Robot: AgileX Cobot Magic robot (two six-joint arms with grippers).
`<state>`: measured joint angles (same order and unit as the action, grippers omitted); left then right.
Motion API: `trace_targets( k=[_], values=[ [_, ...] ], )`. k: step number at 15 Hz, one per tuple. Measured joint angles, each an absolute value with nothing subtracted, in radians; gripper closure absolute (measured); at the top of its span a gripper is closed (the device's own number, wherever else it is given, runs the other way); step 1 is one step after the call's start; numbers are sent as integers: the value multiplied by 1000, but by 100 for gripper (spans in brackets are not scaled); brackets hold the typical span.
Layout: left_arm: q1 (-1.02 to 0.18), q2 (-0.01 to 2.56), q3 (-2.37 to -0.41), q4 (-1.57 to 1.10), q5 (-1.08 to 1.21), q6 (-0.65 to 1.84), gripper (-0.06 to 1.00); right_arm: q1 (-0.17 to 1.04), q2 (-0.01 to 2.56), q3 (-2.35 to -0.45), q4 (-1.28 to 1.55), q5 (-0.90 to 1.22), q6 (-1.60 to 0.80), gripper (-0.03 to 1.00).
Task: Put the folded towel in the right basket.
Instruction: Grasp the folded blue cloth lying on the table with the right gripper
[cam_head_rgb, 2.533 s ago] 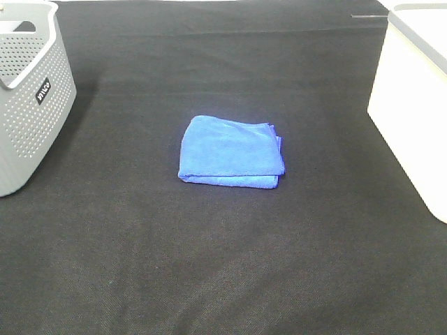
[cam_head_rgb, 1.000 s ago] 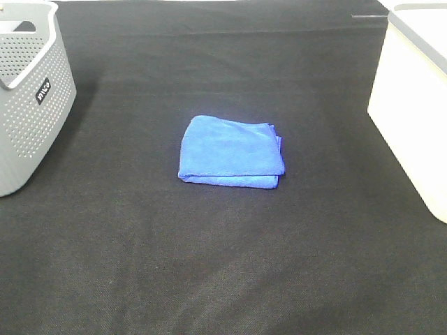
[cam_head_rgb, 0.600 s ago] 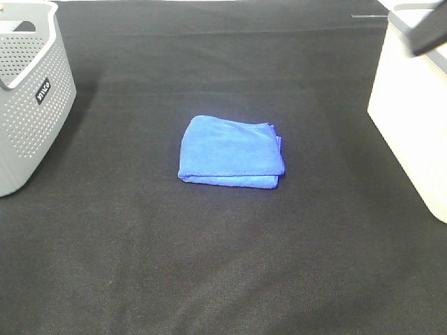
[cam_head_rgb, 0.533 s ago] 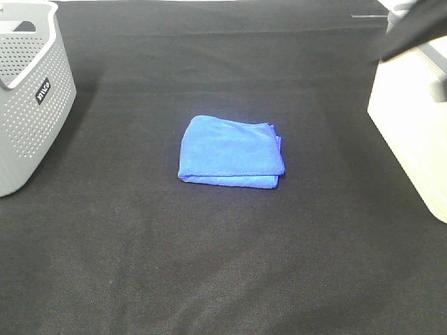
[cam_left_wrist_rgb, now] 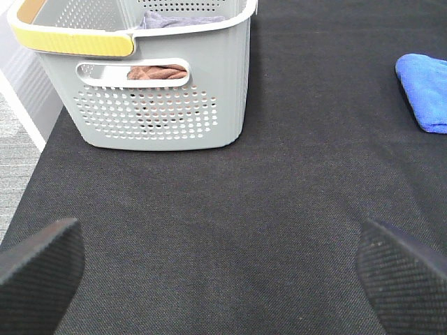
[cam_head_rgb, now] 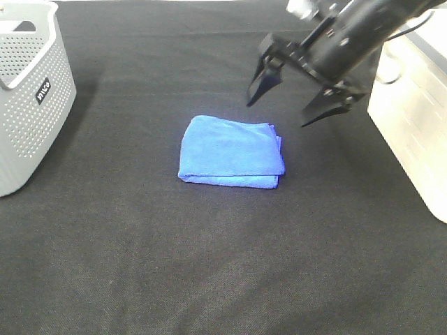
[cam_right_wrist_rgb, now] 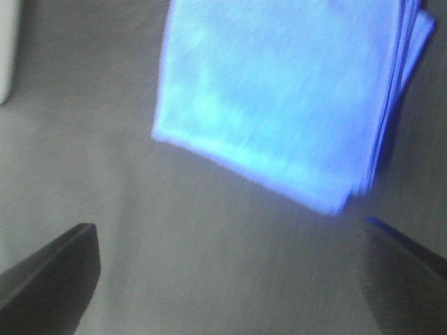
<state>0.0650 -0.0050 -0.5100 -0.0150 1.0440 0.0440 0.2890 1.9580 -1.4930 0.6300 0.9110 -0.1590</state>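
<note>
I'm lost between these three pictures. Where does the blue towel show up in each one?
Exterior high: the folded blue towel lies mid-picture on the black cloth.
Left wrist: only one end of the towel shows, cut off by the picture's edge, apart from the gray basket.
Right wrist: the towel fills much of the picture, blurred.
Shared landmark: the black cloth under it, in all three views.

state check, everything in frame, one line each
towel: folded, flat on the table, not gripped.
right gripper: open, empty, in the air by the towel's far right edge, not touching it.
left gripper: open, empty, seen only in its wrist view.
grey basket: upright, cloths inside.
white basket: upright at the right edge, inside not visible.
</note>
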Motion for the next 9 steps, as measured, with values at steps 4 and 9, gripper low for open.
trace_targets(
  k=[4, 9],
  values=[
    [65, -5, -510, -15, 1044, 44, -5, 289, 2198, -1692, 617, 939, -149, 3],
    [65, -5, -510, -15, 1044, 44, -5, 264, 2265, -1753, 559, 962, -89, 4]
  ],
)
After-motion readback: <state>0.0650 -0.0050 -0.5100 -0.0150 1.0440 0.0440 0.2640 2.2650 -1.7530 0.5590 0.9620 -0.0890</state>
